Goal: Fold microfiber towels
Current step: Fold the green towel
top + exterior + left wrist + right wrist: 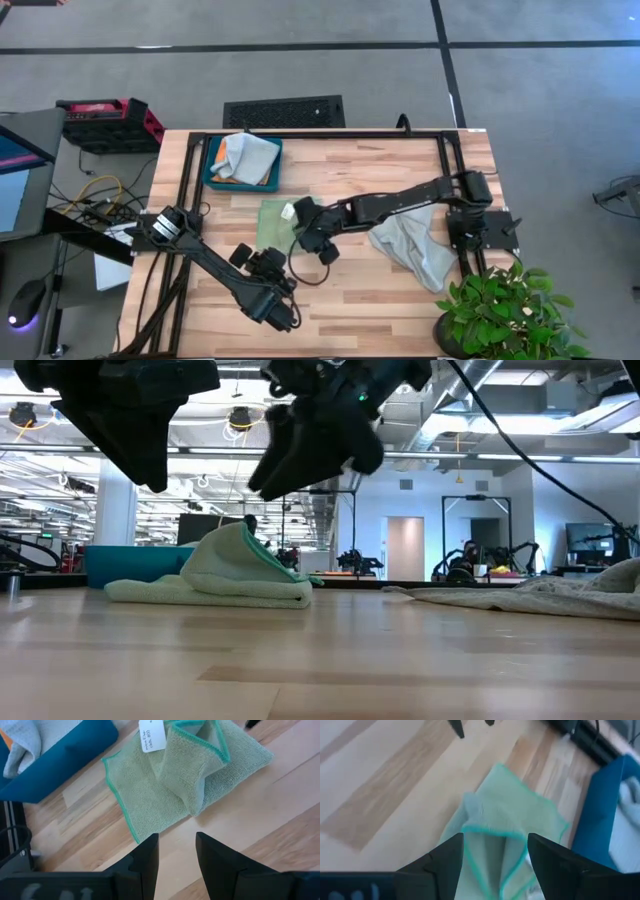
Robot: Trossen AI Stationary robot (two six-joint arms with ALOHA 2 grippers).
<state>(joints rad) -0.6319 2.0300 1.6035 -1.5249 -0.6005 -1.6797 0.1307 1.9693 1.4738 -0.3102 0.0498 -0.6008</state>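
The light green towel (275,222) lies directly below the open, empty right gripper (312,238) and ahead of the farther, open left gripper (262,268).

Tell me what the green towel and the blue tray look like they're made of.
Green towel: soft, nappy cloth, likely microfiber, with a stitched teal edge and white tag; it slumps in folds. Blue tray: looks like rigid, smooth plastic with straight walls, though the material is a guess.

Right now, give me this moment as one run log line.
stage: green towel half folded on table | right claw: open, above towel | left claw: open, empty, beside towel | grey towel: unfolded | tray: holds a towel
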